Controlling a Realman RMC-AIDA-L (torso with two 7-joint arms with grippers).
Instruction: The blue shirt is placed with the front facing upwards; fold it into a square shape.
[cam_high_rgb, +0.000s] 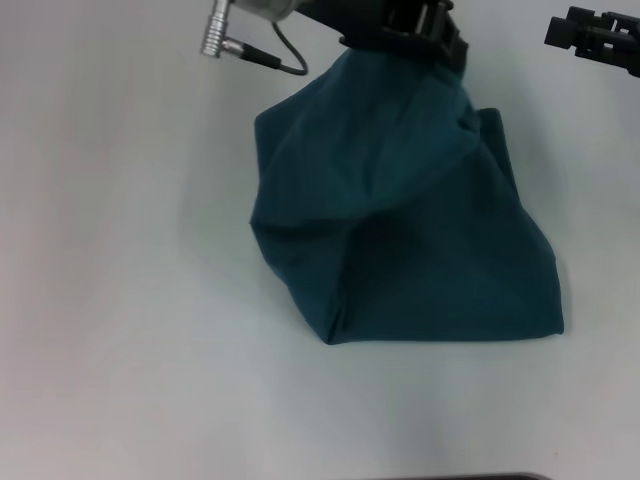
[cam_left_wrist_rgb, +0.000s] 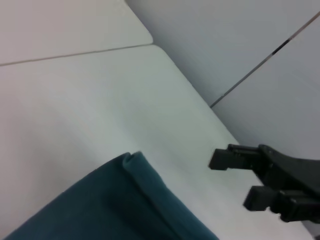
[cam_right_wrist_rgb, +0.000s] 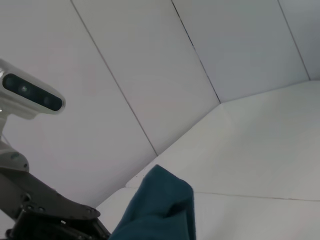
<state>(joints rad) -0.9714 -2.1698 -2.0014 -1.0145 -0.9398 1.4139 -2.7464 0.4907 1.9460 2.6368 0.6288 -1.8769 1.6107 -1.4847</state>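
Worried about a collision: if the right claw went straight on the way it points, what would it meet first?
The right claw would probably hit the lifted blue shirt just under the left claw; depth is unclear, so it might pass beside.

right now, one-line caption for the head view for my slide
Left tool lifts the far edge of the partly folded blue shirt off the white table; right tool waits alongside.

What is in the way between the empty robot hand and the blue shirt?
Nothing visible. The right gripper hangs in the air beside the dark teal-blue cotton shirt, with only bare white table between them. The left gripper is lifting the shirt's top.
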